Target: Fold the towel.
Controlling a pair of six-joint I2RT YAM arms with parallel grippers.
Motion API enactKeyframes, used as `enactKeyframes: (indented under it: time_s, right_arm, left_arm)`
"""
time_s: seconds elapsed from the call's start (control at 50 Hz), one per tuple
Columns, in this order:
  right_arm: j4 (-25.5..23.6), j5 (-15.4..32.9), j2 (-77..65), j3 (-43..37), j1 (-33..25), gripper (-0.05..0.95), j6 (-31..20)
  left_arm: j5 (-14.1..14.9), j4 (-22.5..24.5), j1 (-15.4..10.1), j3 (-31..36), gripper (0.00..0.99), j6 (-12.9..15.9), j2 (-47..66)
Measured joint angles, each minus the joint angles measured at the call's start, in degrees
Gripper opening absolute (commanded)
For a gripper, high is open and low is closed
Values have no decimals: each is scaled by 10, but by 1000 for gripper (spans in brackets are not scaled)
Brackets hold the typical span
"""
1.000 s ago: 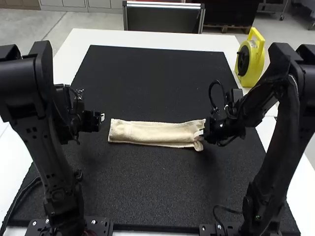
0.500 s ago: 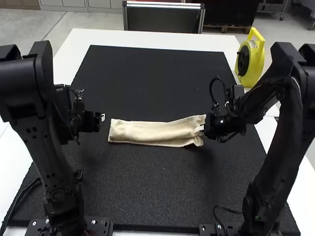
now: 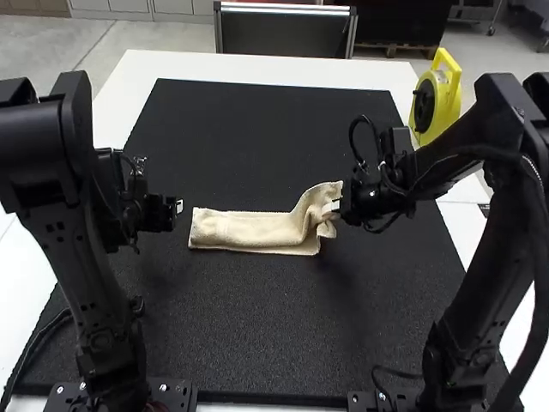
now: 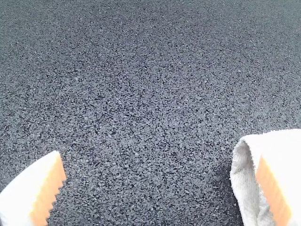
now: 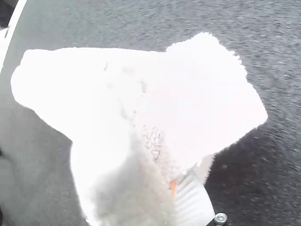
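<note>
The cream towel (image 3: pixel 249 230) lies as a long narrow folded strip, with its right end lifted and bunched. My right gripper (image 3: pixel 334 208) is shut on that raised end. In the right wrist view, the towel (image 5: pixel 94 89) drapes around the gripper (image 5: pixel 173 187), partly hiding the fingers. Just off the strip's left end, my left gripper (image 3: pixel 178 206) stands open. The left wrist view has that gripper (image 4: pixel 162 165) with its fingers wide apart and the edge of the towel (image 4: pixel 242 181) beside one finger.
A black mat (image 3: pixel 266 326) covers most of the white table (image 3: pixel 257 64). The yellow reel (image 3: pixel 437 103) stands at the table's back right, beyond the right arm.
My right gripper has moved left and slightly toward the back, carrying the towel's right end, which now rises and curls over. The left arm has stayed still.
</note>
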Motion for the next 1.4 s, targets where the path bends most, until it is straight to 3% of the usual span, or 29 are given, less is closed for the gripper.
enactKeyframes:
  time_s: [0.6,1.4]
  right_arm:
    - [53,0,6,39,125,-20,85]
    - [64,0,121,147,235,-20,97]
  left_arm:
    - [2,8,2,-14,961,0,0]
    - [16,10,62,-14,961,0,0]
